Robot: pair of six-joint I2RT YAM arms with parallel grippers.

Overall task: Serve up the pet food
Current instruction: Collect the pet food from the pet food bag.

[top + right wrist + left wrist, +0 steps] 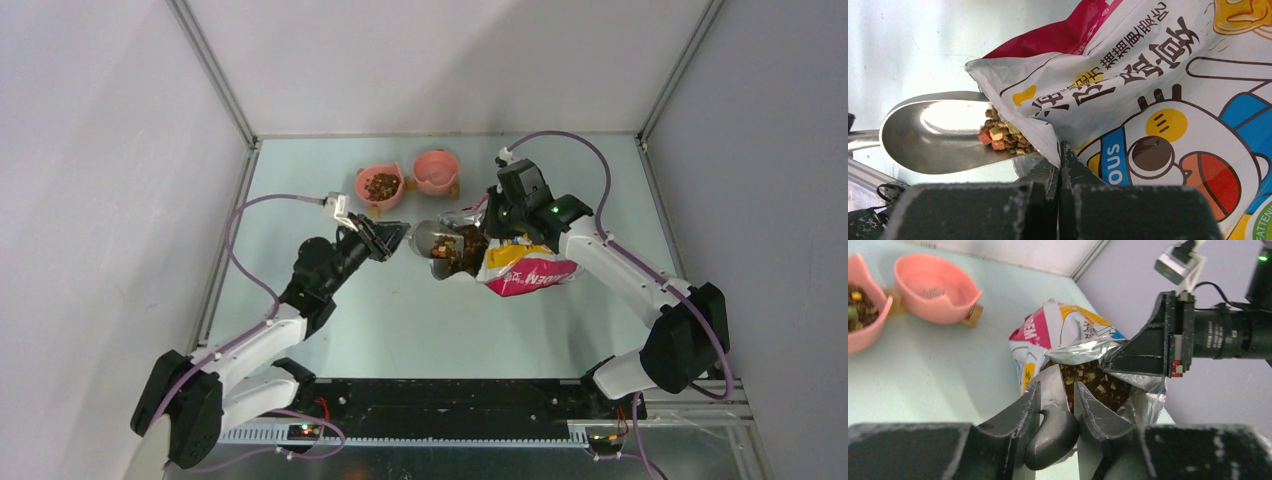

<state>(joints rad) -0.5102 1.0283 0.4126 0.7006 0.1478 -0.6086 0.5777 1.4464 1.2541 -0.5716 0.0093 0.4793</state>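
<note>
Grey scoop (pixel 933 132), squeezed tight in the left gripper (pixel 1061 390). Is it in the bag (pixel 1158 100)?
– Yes, pet food (pixel 1003 135) sits on it. The right gripper (pixel 1060 165) pinches the bag's edge.
– What could go wrong?
– Tip it before the pink bowl (pixel 361 186), upper middle, and pellets spill. Or the bag slips and flops.

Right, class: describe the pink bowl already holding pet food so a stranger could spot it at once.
Look to the far side of the pale table, where two pink bowls sit side by side. Take the left bowl. Only it holds a brown heap of pet food; its neighbour has no such heap.
</note>
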